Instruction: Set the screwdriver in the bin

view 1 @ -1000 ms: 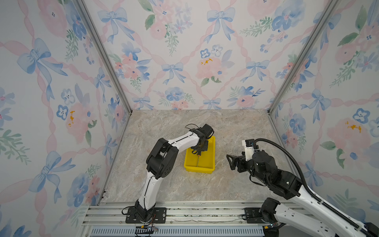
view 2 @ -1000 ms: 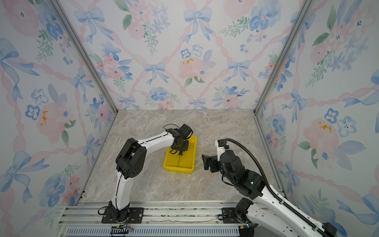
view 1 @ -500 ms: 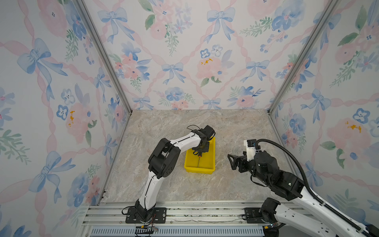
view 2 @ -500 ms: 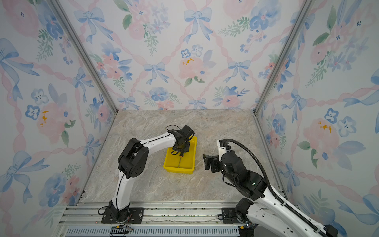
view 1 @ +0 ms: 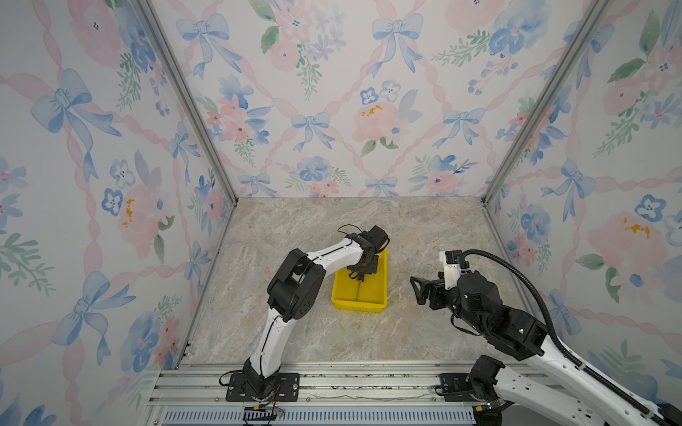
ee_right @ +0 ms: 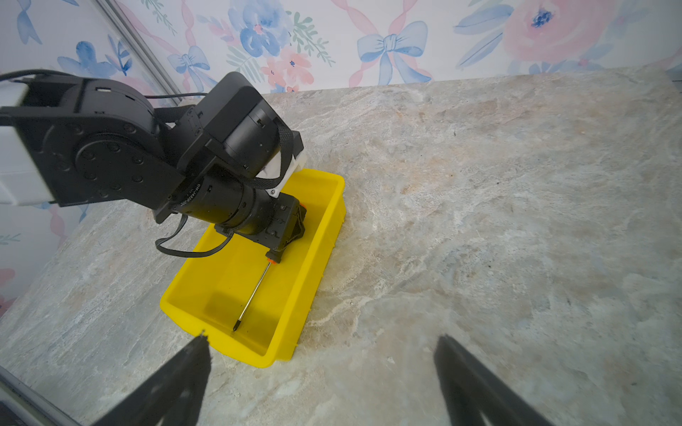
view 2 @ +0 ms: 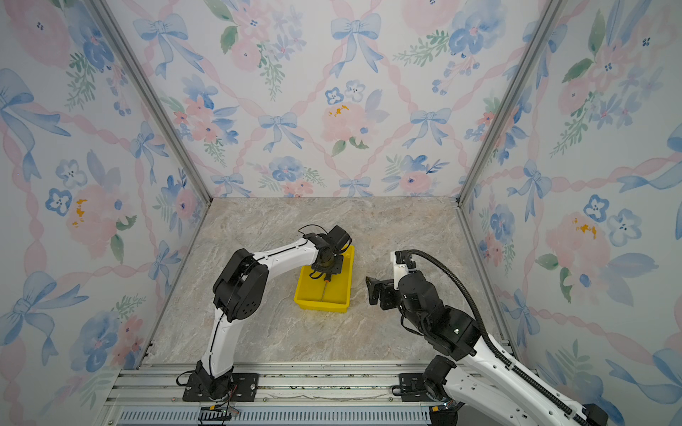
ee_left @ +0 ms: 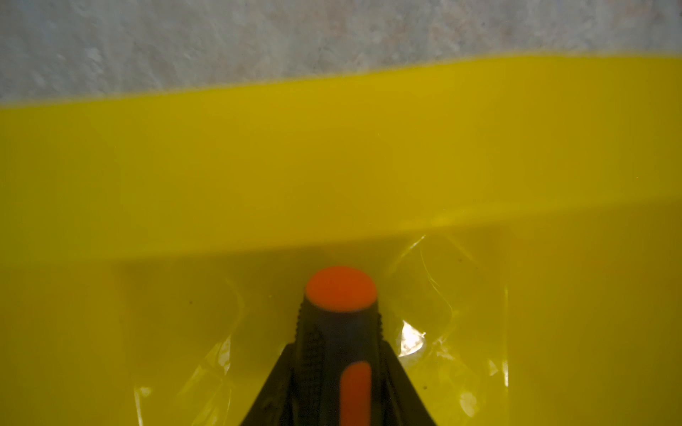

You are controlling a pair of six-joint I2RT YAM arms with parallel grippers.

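Note:
The yellow bin [view 1: 360, 304] [view 2: 321, 306] stands mid-table. The screwdriver [ee_right: 252, 295] lies lengthwise inside it, its thin shaft [view 1: 358, 289] [view 2: 324, 289] pointing at the near wall and its tip down on the floor. My left gripper [view 1: 363, 271] [view 2: 326, 271] [ee_right: 295, 228] is low in the bin's far half. In the left wrist view its jaws ease open on both sides of the black and orange handle [ee_left: 339, 332], in front of the bin's wall [ee_left: 332, 166]. My right gripper [view 1: 415, 287] [view 2: 371, 289] [ee_right: 321, 336] hovers open and empty, right of the bin.
Floral walls enclose the marble table [view 1: 424, 228] on three sides. A metal rail [view 1: 350, 383] with both arm bases runs along the front edge. The left arm's elbow [view 1: 295, 287] hangs just left of the bin.
The left gripper has stayed over the bin's far half with the screwdriver, while its elbow has drifted slightly right. The right arm has barely moved.

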